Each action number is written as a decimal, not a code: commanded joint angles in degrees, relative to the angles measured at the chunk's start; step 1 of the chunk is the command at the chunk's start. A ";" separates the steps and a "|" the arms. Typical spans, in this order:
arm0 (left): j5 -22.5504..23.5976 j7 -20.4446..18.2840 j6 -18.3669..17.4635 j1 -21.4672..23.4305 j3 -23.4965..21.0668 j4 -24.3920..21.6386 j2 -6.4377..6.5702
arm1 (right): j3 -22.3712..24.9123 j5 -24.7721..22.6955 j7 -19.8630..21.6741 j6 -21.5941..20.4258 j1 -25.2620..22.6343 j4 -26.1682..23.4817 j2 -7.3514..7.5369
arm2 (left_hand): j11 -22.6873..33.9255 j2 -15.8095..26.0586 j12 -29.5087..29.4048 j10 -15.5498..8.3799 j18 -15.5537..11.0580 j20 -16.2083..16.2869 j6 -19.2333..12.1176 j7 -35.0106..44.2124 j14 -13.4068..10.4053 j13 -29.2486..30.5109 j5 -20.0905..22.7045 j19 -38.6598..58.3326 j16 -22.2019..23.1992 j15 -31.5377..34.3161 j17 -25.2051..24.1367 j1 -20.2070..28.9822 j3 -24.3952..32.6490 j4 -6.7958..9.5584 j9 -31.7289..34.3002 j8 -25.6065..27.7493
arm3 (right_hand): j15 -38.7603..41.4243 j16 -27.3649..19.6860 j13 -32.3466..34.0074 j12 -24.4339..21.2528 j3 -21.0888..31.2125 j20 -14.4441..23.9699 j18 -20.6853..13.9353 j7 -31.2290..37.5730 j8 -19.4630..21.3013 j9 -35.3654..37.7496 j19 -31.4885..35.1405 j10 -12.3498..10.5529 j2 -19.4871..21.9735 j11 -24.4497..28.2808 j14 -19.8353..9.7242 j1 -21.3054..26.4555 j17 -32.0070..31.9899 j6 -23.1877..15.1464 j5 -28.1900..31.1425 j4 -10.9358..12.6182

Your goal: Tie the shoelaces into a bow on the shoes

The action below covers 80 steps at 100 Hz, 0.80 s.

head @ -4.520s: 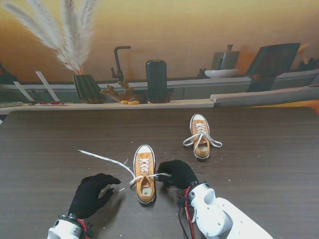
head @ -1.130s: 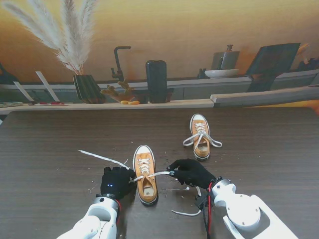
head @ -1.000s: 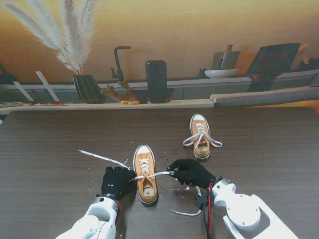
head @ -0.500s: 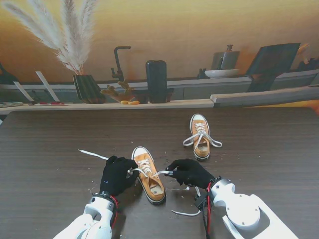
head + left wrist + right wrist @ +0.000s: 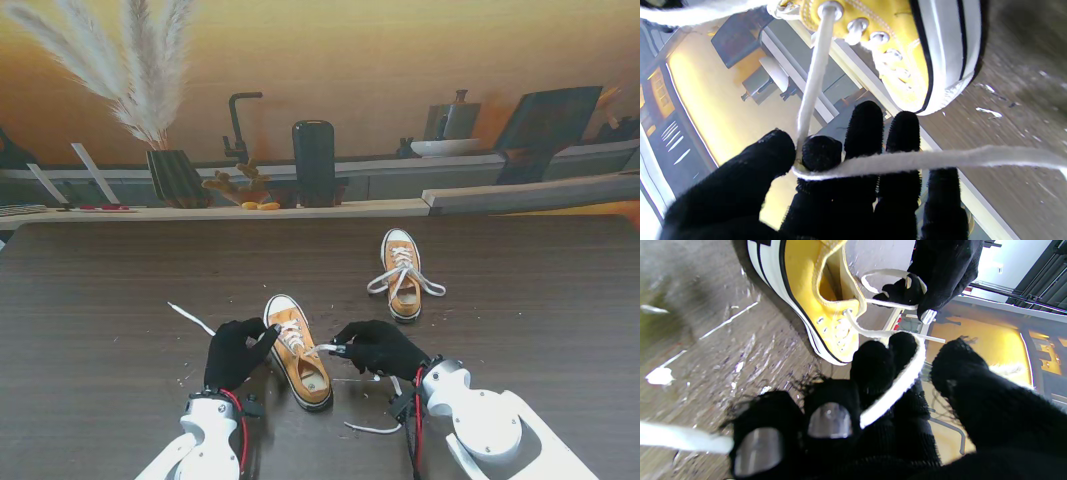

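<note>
Left lace (image 5: 190, 317) drawn shorter; left fingertip hooking its lace, right fingers clamped on the other; shoe (image 5: 298, 350) between.

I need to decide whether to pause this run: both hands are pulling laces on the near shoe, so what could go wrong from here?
1. The near yellow canvas sneaker sits skewed between the hands; more pulling may drag or topple it.
2. The left black-gloved hand has the white flat lace only hooked around a fingertip; it could slip out.
3. On the right black-gloved hand, the other white lace end is pinched between the fingers, so it is less likely to slide off.
</note>
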 commanded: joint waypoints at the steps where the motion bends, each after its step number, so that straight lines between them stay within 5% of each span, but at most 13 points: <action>1: -1.89 -0.82 -1.26 -0.05 0.08 -0.16 -0.66 | -0.06 -0.07 0.92 0.25 -0.29 -0.50 0.27 | 4.76 -2.39 3.04 0.13 2.88 0.12 4.79 3.23 -0.36 3.94 3.39 2.33 1.97 2.29 1.94 -2.43 1.95 1.25 3.23 1.95 | 2.16 0.88 1.86 0.63 -1.86 0.59 0.64 1.48 -1.33 3.59 7.56 0.89 0.62 0.59 -0.74 1.41 1.92 -0.13 -0.51 -1.89; 17: -5.39 -0.91 -2.74 -0.11 0.14 -0.24 -1.39 | -0.02 -0.27 1.21 0.28 -0.45 -0.84 0.37 | 14.40 -3.87 6.45 3.29 9.62 0.91 8.71 7.39 0.61 9.44 4.74 7.37 2.93 7.90 9.58 -2.10 2.76 1.82 5.77 2.21 | 2.59 1.10 1.84 0.58 -1.76 0.82 0.12 1.62 -1.50 3.85 7.99 0.81 0.60 0.59 -1.07 1.34 2.04 -0.09 -0.30 -1.86; 30: -8.34 -3.99 -3.07 0.44 -0.43 -1.40 -1.14 | 0.03 -0.52 1.17 0.19 -0.63 -1.05 0.41 | 21.14 -2.07 9.19 6.12 16.79 0.99 9.73 9.37 3.03 13.85 2.60 15.41 3.52 14.59 18.73 -0.73 -0.94 0.06 6.71 2.01 | 3.19 1.44 1.89 0.54 -1.45 1.09 -1.04 1.77 -1.61 4.33 8.85 0.44 0.28 0.64 -1.93 1.02 2.24 -0.26 -0.14 -1.81; 47: -7.80 -5.97 0.94 1.66 -1.58 -4.28 -0.44 | 0.49 -0.74 0.10 0.50 -1.11 -1.91 0.18 | 27.95 1.41 13.59 3.69 21.04 -1.15 5.72 9.65 3.13 21.04 -0.35 40.03 4.24 28.79 36.90 -0.32 -7.80 -0.92 10.52 2.35 | 5.23 2.72 1.91 0.54 0.72 1.71 -3.88 1.50 -1.77 4.37 11.60 0.10 -2.16 0.71 -3.96 0.42 2.65 -0.46 -0.27 -1.75; 57: -4.86 -5.61 2.65 2.34 -2.62 -5.98 0.01 | 0.99 -0.71 -0.09 0.23 -1.48 -2.82 0.17 | 30.77 3.02 16.06 2.20 19.08 5.25 3.03 10.03 1.29 21.28 -1.37 57.70 5.84 41.95 41.45 -1.11 -10.25 -0.94 12.51 2.94 | 6.12 3.47 1.98 0.82 2.41 1.89 -5.81 1.02 -1.58 3.82 13.04 -0.19 -4.30 0.94 -5.44 0.05 2.88 -0.64 -0.57 -1.74; 69: -2.69 -6.80 4.21 3.48 -4.25 -8.60 0.74 | 1.42 -0.43 -0.75 0.25 -1.80 -3.93 0.01 | 32.07 4.32 17.17 1.40 8.88 15.39 0.64 8.57 -1.59 21.28 -2.75 72.83 7.45 54.07 44.25 -0.64 -13.72 -1.31 12.76 3.53 | 6.47 3.82 2.02 1.13 3.85 1.91 -6.91 0.75 -1.34 3.14 13.60 -0.56 -6.12 1.18 -6.25 0.72 2.98 -0.98 -1.10 -1.89; 80: -0.27 -8.05 5.47 4.26 -5.61 -10.40 1.44 | 1.74 -0.25 -1.07 0.64 -2.06 -5.06 -0.06 | 33.73 4.84 17.30 0.39 1.80 18.49 -1.47 5.50 -2.40 21.27 -4.58 79.52 8.04 57.44 45.13 0.24 -16.36 -2.67 12.72 3.13 | 6.80 4.04 2.04 1.38 4.80 2.01 -7.42 0.71 -1.26 2.88 14.06 -0.95 -7.18 1.57 -6.78 1.25 3.07 -1.17 -1.53 -2.13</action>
